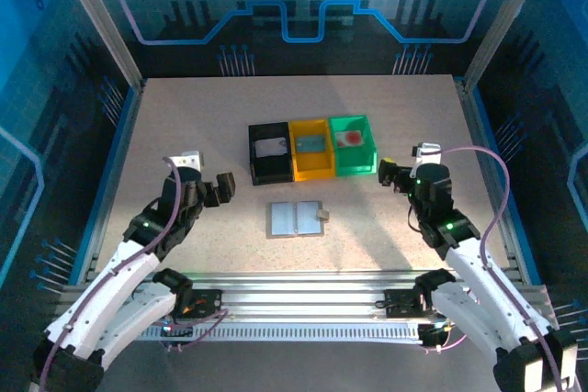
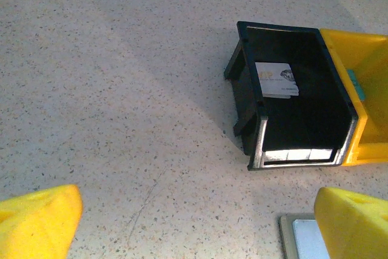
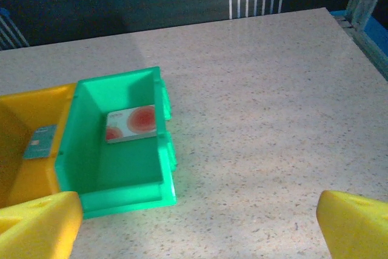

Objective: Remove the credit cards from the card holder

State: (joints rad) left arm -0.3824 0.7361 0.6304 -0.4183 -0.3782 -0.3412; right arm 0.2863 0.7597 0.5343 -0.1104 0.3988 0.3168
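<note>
Top external view: the card holder [image 1: 296, 218] lies opened flat on the table [image 1: 175, 126], just in front of a row of three bins set side against side: the black bin [image 1: 257, 168], the yellow bin [image 1: 312, 166] and the green bin [image 1: 356, 162]. Each bin has a card or two on its floor: two overlapping whitish cards [image 1: 270, 147] in the black, the bluish card [image 1: 310, 144] in the yellow, the red-marked card [image 1: 348, 139] in the green. A card or two to a bin looks like deliberate sorting, so I judge the emptying done or close to it. Whether a pocket hides another card is too small to tell. The left gripper [image 1: 220, 188] hangs left of the card holder and the right gripper [image 1: 390, 173] hangs right of the green bin. Both have their jaws spread wide with nothing between them. The card holder sits between the two, apart from each and a little nearer the arm bases.

Left wrist view: the yellow fingertips [image 2: 36, 219] sit at the lower corners, far apart, with bare table between them. The black bin stands ahead and to the right, and the whitish cards lie flat inside it. A corner of the card holder [image 2: 301, 239] shows at the bottom edge, partly behind the right-hand fingertip, so a short reach down and right would meet it.

Right wrist view: these fingertips [image 3: 36, 222] are also wide apart and hold nothing. The green bin lies ahead to the left, with the red-marked card near its far wall. The bluish card rests in the yellow bin beside it.
</note>
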